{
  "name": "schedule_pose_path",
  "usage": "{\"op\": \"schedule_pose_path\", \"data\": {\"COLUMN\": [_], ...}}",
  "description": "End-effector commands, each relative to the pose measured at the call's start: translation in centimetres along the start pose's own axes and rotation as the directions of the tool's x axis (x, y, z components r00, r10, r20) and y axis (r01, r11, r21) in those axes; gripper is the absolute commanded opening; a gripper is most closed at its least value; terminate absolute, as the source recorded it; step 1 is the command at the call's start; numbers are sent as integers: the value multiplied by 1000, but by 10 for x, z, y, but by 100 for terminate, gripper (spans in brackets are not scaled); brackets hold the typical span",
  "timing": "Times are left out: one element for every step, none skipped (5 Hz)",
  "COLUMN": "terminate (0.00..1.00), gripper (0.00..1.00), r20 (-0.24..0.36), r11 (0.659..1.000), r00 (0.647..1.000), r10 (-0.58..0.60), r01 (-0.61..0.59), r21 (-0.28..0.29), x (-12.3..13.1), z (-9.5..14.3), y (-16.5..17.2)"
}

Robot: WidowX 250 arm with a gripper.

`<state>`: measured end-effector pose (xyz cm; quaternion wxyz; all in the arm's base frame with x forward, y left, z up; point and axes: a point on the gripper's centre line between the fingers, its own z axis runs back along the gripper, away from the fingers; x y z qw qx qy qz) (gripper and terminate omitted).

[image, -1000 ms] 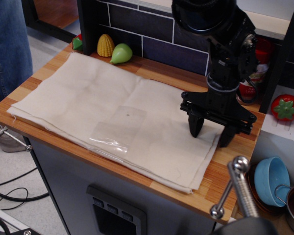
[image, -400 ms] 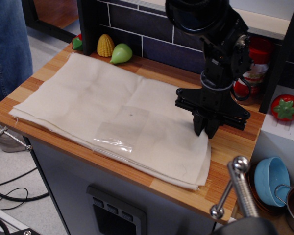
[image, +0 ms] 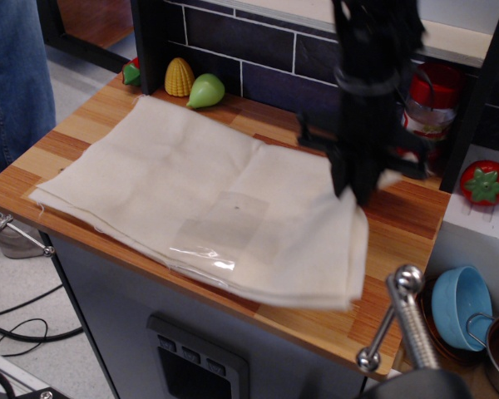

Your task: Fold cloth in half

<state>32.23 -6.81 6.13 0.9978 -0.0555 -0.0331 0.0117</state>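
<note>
The cloth (image: 191,187) is a large cream sheet lying across the wooden counter (image: 403,241), with a clear tape-like patch (image: 216,233) near its front middle. My gripper (image: 356,193) hangs over the cloth's right edge, blurred by motion. Its jaws are closed on the cloth's right edge and hold that side lifted off the counter. The right end of the cloth hangs down from the gripper and curls above the counter's front. The left part of the cloth lies flat.
A toy corn (image: 179,76) and a green pear (image: 205,91) stand at the back left by the dark tiled wall. A red jar (image: 428,104) and a toy tomato (image: 484,181) are at the right. A blue cup (image: 461,303) sits below right. A person's leg (image: 17,75) is at the left.
The gripper closed on the cloth's right edge and rose, lifting that side. The whole cloth has slid a little to the right.
</note>
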Motion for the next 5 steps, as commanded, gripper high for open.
{"op": "schedule_pose_path", "data": {"terminate": [0, 0, 0, 0, 100], "gripper": [0, 0, 0, 0, 0], "r20": [24, -53, -68, -108, -112], "r11": [996, 991, 995, 996, 992], "r00": [999, 996, 995, 991, 993], "r10": [-27, -73, -72, -84, -36], "r01": [29, 66, 66, 81, 49], "r21": [-80, -119, -79, -28, 116], "x": [11, 6, 8, 8, 11], "z": [71, 90, 97, 89, 65], "y": [59, 99, 141, 176, 208]}}
